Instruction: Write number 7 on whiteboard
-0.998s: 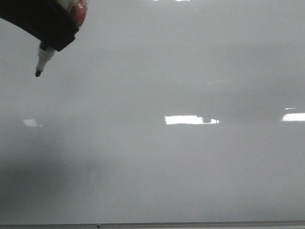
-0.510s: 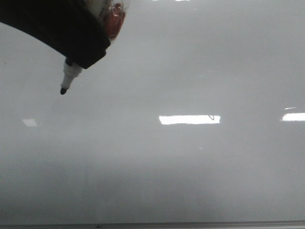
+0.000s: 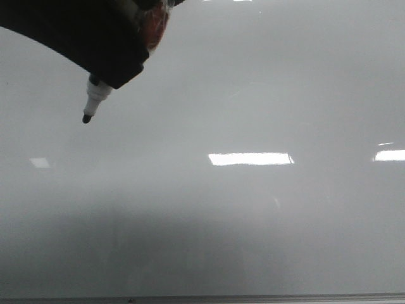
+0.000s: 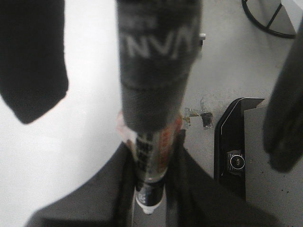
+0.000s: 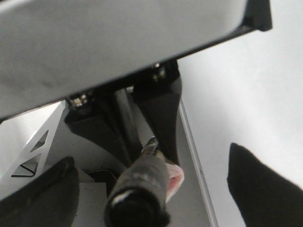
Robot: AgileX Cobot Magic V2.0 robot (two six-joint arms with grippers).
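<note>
Since a second ago our left gripper (image 3: 95,63) has carried the marker (image 3: 93,101) rightward and a little nearer across the whiteboard (image 3: 253,221), and over the last half second it has barely shifted, so we judge that we are settling at a start point. We see the marker's dark nib (image 3: 86,118) pointing down toward the far left part of the board, with its white collar just emerging from the black gripper body. Whether the nib touches the surface we cannot tell from the front view; no ink trails from it. Of the number 7 we see nothing yet: the board is unmarked, carrying only bright rectangular reflections (image 3: 250,158) near the middle and right, and its thin grey frame edge (image 3: 253,297) runs along the near side. In the left wrist view the marker barrel (image 4: 151,161) sits clamped between our dark fingers (image 4: 113,189), so we hold it firmly. In the right wrist view our right gripper (image 5: 142,189) shows its dark fingers (image 5: 265,184) spread apart, yet a dark, blurred cylinder sits between them and we cannot tell whether they grip it. We judge the writing has not begun and we are at the approach step. Next we need to bring the nib into light, steady contact and draw the short horizontal top stroke to the right, then the long downstroke toward us, keeping pressure even so the line does not fade.
</note>
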